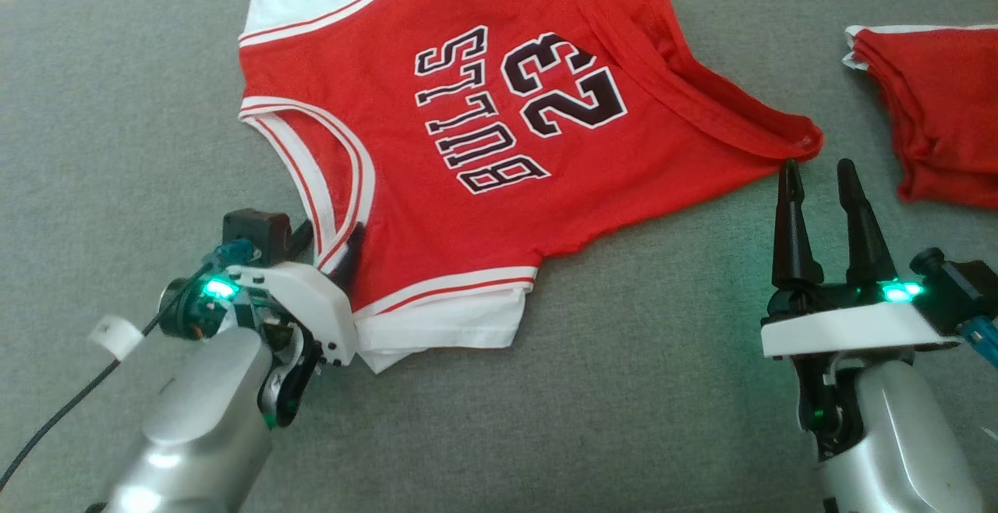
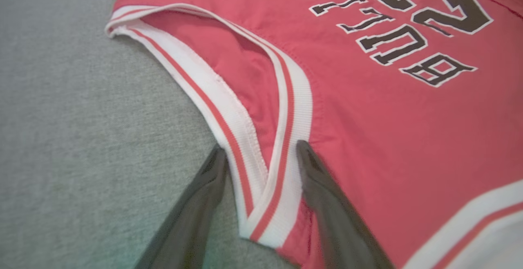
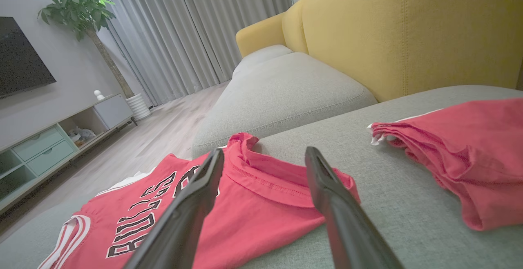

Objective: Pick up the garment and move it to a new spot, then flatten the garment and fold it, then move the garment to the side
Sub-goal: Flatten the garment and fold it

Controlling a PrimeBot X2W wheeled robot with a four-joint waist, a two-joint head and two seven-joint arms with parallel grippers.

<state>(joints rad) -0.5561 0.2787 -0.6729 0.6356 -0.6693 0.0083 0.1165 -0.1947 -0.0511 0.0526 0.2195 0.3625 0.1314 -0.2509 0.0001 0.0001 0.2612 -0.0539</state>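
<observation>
The jersey point(image 1: 437, 185) lies mostly flat mid-cushion point(image 1: 117, 107). It looks light, limp and quick to bunch, so the ribbed trim point(image 2: 286, 109) and the hem corners seem the firmest holds. The left gripper point(image 2: 261, 148), spread, straddles that trim, and the right gripper point(image 1: 817, 166), also spread, hovers just beside a hem corner.

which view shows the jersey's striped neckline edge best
The left wrist view: the neckline edge runs across it close up, stripes clear, the corner between the fingers of the open left pincer. The head view shows it smaller, partly behind that pincer. The right wrist view catches a sliver at its lower left.
</observation>
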